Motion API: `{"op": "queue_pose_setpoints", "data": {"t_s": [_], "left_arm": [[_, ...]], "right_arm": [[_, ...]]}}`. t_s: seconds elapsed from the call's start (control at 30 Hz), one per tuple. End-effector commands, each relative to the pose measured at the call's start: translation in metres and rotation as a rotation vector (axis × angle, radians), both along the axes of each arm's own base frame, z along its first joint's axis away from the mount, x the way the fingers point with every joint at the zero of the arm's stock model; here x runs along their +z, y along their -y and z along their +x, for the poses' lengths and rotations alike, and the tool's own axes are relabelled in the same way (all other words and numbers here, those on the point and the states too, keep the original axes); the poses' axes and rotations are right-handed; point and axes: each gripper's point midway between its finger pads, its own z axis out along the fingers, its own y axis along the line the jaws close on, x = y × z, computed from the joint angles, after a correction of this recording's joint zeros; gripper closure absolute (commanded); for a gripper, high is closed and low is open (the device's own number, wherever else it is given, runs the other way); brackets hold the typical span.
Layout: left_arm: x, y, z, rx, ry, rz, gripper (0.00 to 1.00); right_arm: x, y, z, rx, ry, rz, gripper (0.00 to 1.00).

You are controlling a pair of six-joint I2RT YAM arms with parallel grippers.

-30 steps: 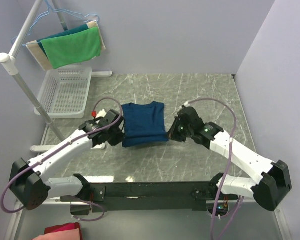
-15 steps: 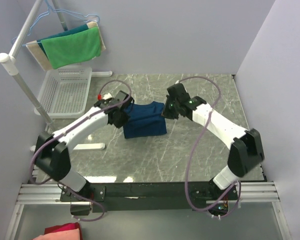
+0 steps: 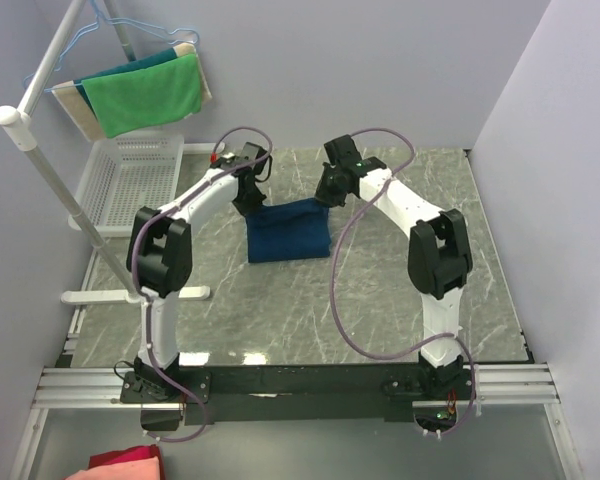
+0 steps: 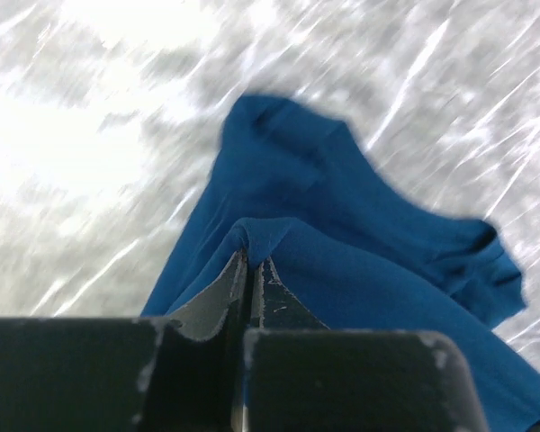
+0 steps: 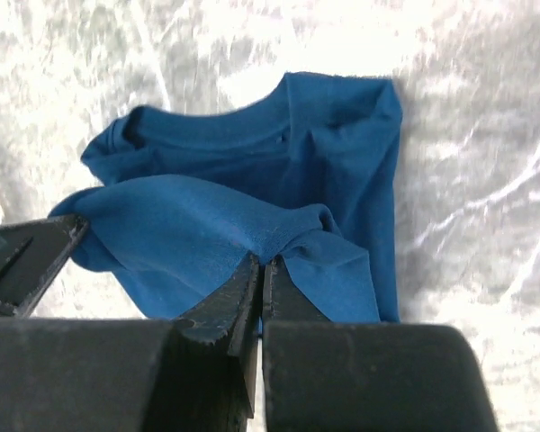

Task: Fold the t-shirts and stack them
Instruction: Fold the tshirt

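One navy blue t-shirt (image 3: 288, 232) lies on the marble table, half folded, its near hem lifted and carried toward the collar. My left gripper (image 3: 250, 194) is shut on the shirt's left corner; in the left wrist view the gripper (image 4: 250, 261) pinches a fold of the t-shirt (image 4: 360, 270). My right gripper (image 3: 324, 193) is shut on the right corner; in the right wrist view the gripper (image 5: 262, 263) pinches the cloth above the t-shirt (image 5: 252, 171), whose collar shows. The print is hidden.
A white plastic basket (image 3: 130, 185) stands at the back left. A rack pole (image 3: 50, 180) holds a green cloth (image 3: 145, 95) on hangers. A red/pink cloth (image 3: 120, 465) lies below the table's near edge. Grey walls close the back and right.
Both arms have stretched away from the near side to the back of the table, carrying the shirt's near hem up and over toward its collar. The visible shirt has become shorter.
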Motion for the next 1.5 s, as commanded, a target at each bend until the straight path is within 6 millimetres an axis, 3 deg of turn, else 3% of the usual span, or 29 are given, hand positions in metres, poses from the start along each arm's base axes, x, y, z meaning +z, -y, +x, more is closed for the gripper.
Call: {"op": "queue_pose_setpoints", "data": {"t_s": [0.0,0.03,0.07,0.13,0.27,0.37,0.4,0.47,0.6,0.67,0.73,0.77,0.87,1.03,1.13,1.33,1.47], "left_arm": [[0.018,0.003,0.031,-0.066,0.037,-0.020,0.87],[0.019,0.000,0.035,-0.068,0.042,-0.018,0.75],[0.021,-0.001,0.041,-0.067,0.060,-0.028,0.66],[0.032,-0.008,0.051,-0.054,0.106,-0.034,0.49],[0.075,-0.019,0.078,0.001,0.295,-0.073,0.38],[0.103,-0.016,0.080,-0.030,0.382,-0.100,0.34],[0.109,-0.015,0.080,-0.049,0.392,-0.099,0.34],[0.106,-0.010,0.075,-0.083,0.362,-0.105,0.35],[0.078,0.002,0.044,-0.191,0.236,-0.099,0.43],[0.058,0.004,0.026,-0.222,0.182,-0.097,0.52],[0.054,0.011,0.010,-0.252,0.158,-0.113,0.62],[0.039,0.010,-0.002,-0.260,0.117,-0.110,0.64],[0.021,0.018,-0.023,-0.284,0.062,-0.126,0.76],[-0.005,0.037,-0.038,-0.314,-0.027,-0.123,0.91],[-0.016,0.045,-0.039,-0.327,-0.062,-0.096,0.92],[-0.033,0.050,-0.031,-0.313,-0.094,-0.079,0.92],[-0.039,0.046,-0.013,-0.281,-0.090,-0.046,0.91]], "right_arm": [[0.018,0.003,0.022,-0.009,0.034,0.016,0.93],[0.016,0.005,0.028,-0.020,0.036,0.024,0.85],[0.017,0.004,0.032,-0.022,0.046,0.033,0.69],[0.028,0.007,0.047,-0.043,0.099,0.060,0.58],[0.048,0.010,0.067,-0.055,0.184,0.095,0.54],[0.062,0.010,0.075,-0.048,0.218,0.094,0.54],[0.050,0.011,0.071,-0.041,0.174,0.072,0.54],[0.041,0.011,0.063,-0.021,0.121,0.060,0.57],[0.012,0.006,0.026,0.040,0.029,-0.004,0.64],[-0.007,0.006,0.006,0.059,-0.018,-0.022,0.67],[-0.008,0.002,-0.006,0.070,-0.022,-0.013,0.68],[-0.016,0.003,-0.015,0.072,-0.046,-0.022,0.69],[-0.023,-0.001,-0.026,0.092,-0.060,-0.027,0.69],[-0.037,-0.010,-0.030,0.115,-0.103,-0.023,0.71],[-0.044,-0.014,-0.025,0.118,-0.108,-0.020,0.71],[-0.063,-0.023,-0.009,0.120,-0.129,-0.025,0.74],[-0.059,-0.032,0.010,0.115,-0.094,-0.013,0.74]]}}
